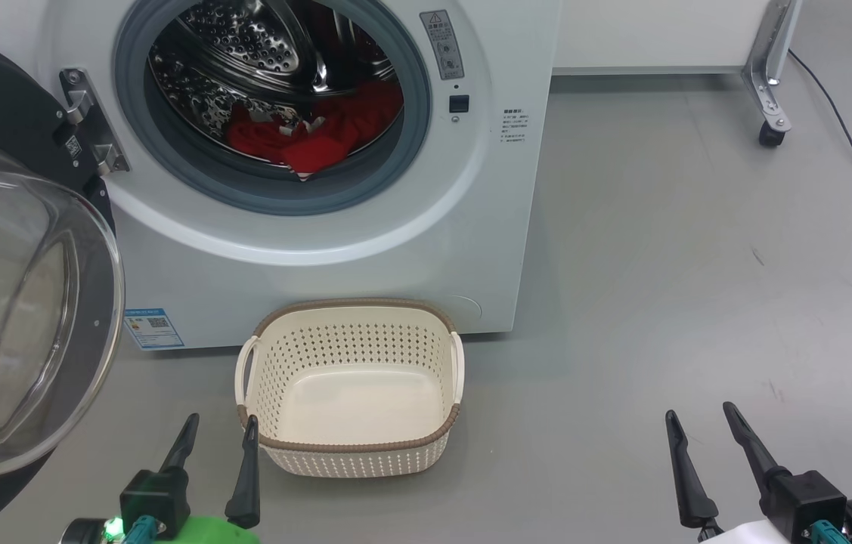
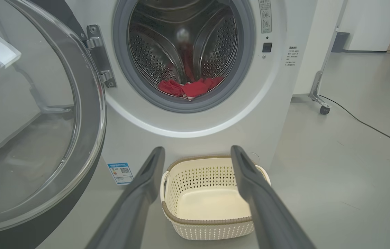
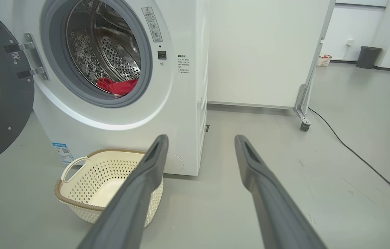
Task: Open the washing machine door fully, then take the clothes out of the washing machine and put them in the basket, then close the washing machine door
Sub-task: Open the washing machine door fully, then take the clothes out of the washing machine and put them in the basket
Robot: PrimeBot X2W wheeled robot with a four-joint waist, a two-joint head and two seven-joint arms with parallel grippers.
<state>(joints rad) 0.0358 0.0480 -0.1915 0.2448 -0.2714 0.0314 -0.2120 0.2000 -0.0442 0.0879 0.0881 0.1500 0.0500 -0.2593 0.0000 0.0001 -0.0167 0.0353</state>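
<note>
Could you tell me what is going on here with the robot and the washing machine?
A two-armed robot is set to unload the washing machine. Its door is swung wide open to the left, and the red clothes lie in the drum, none taken out yet. The basket sits empty on the floor right in front of the machine. The left gripper and the right gripper are both open and hold nothing, one near the basket and one off to its right.

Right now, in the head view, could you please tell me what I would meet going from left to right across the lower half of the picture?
washing machine door → left pincer → basket → right pincer
</note>
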